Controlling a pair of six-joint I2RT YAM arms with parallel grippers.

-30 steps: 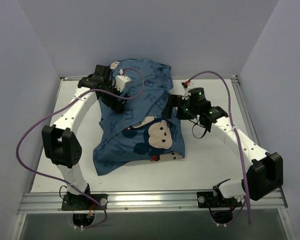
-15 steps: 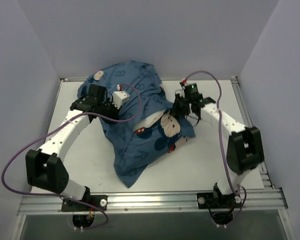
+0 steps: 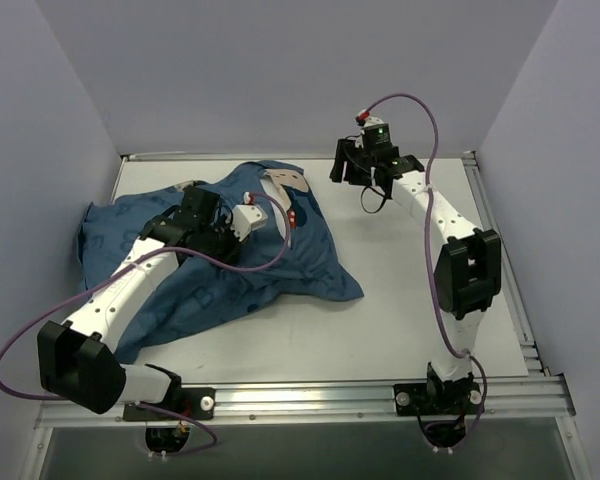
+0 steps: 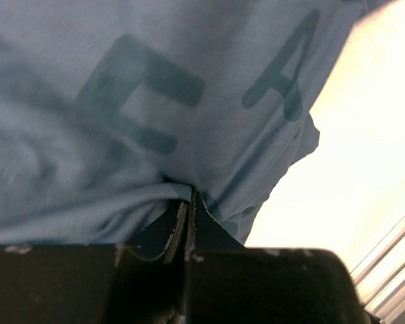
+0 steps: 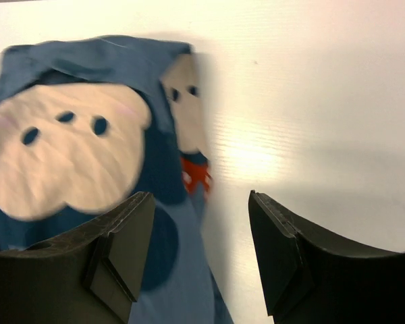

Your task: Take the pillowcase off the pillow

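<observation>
The blue pillowcase [image 3: 280,265] lies spread and rumpled over the left and middle of the table, with a cream mouse face [image 3: 283,186] and a red bow showing at its far edge. My left gripper [image 3: 218,235] is shut on a fold of the pillowcase [image 4: 155,101], and the cloth is pinched at the closed jaw tips of the left gripper [image 4: 187,202]. My right gripper [image 3: 342,165] hangs open above the back of the table. Nothing sits between the jaws of the right gripper [image 5: 201,196], which look down on the pillowcase [image 5: 67,148] and bare table. The pillow is hidden.
White table surface [image 3: 410,290] shows to the right of the cloth. A metal rail [image 3: 300,400] runs along the near edge, with the arm bases on it. Grey walls close in at the back and both sides. Purple cables [image 3: 425,110] loop from both arms.
The left gripper closed on the pillowcase, which has spread further left and toward the near side, where it now lies flatter. The right gripper let go, opened and moved toward the back.
</observation>
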